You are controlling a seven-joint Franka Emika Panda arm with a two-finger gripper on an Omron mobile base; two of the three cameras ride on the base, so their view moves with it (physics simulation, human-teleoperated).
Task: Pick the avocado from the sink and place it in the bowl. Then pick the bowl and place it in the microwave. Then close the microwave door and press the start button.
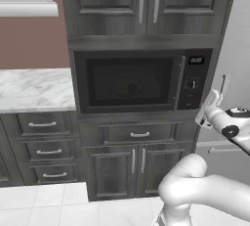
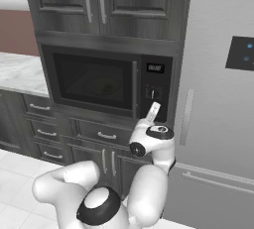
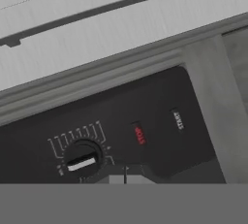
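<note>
Gripper [image 2: 154, 109] is pinched shut with nothing in it, arm stretched up, aimed at the microwave [image 1: 141, 80] control panel [image 3: 121, 131]. Door [image 1: 129, 83] is closed, bowl [image 1: 128, 87] faintly visible inside behind the glass.

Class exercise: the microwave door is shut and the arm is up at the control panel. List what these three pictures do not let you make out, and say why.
- Bowl contents: the tinted microwave door in the left base view blurs them; no avocado can be made out.
- Display digits: too small in the right base view.
- Gripper contact with the control panel: the hand view shows the shut tips near its bottom edge, but not whether they touch.
</note>
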